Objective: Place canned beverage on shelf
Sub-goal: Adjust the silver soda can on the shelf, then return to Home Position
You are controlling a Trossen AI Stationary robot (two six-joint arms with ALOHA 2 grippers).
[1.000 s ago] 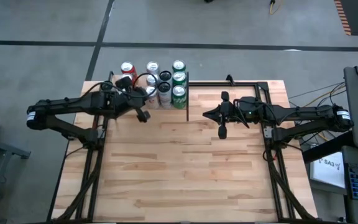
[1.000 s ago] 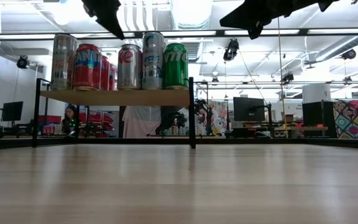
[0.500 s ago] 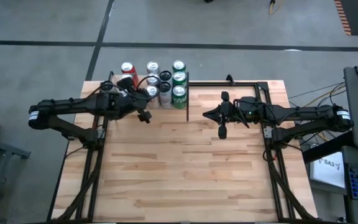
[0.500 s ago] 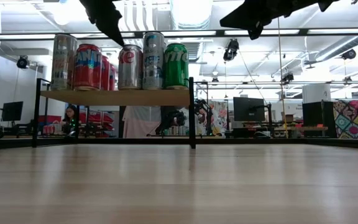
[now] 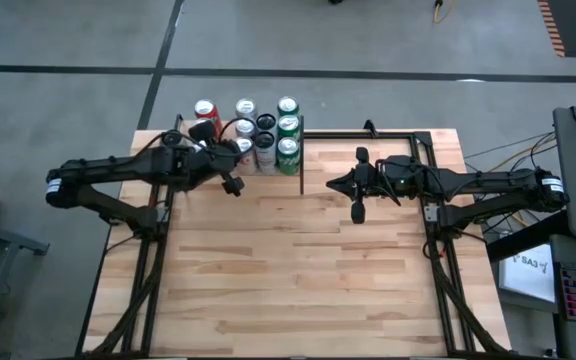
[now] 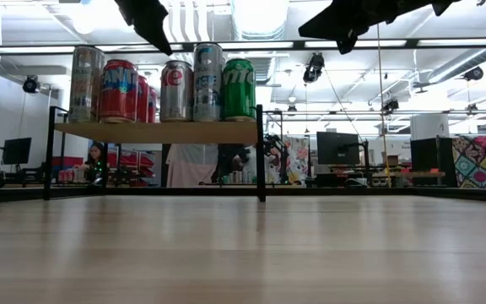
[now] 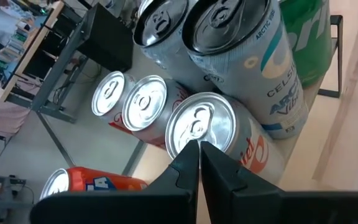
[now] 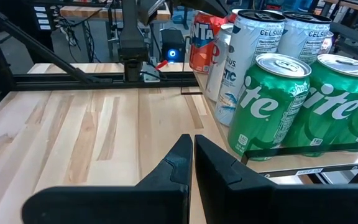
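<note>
Several cans stand upright on the shelf (image 6: 159, 133) at the table's far left: red ones (image 6: 118, 90), a silver can with red lettering (image 6: 175, 90), white and blue ones (image 8: 247, 59) and green ones (image 6: 238, 89). My left gripper (image 5: 235, 186) is shut and slants down from the left. Its tips (image 7: 199, 149) hover just above the silver can's top (image 7: 204, 121), and in the low view (image 6: 163, 42) a gap shows between them. My right gripper (image 5: 358, 212) hangs shut over the table to the right of the shelf, holding nothing (image 8: 193, 142).
A black frame (image 5: 408, 135) runs along the table's far right. Bare plank tabletop (image 5: 298, 270) stretches across the middle and the near side. Black posts (image 6: 260, 152) edge the shelf. Beyond the table a person (image 6: 97, 158) sits in the room.
</note>
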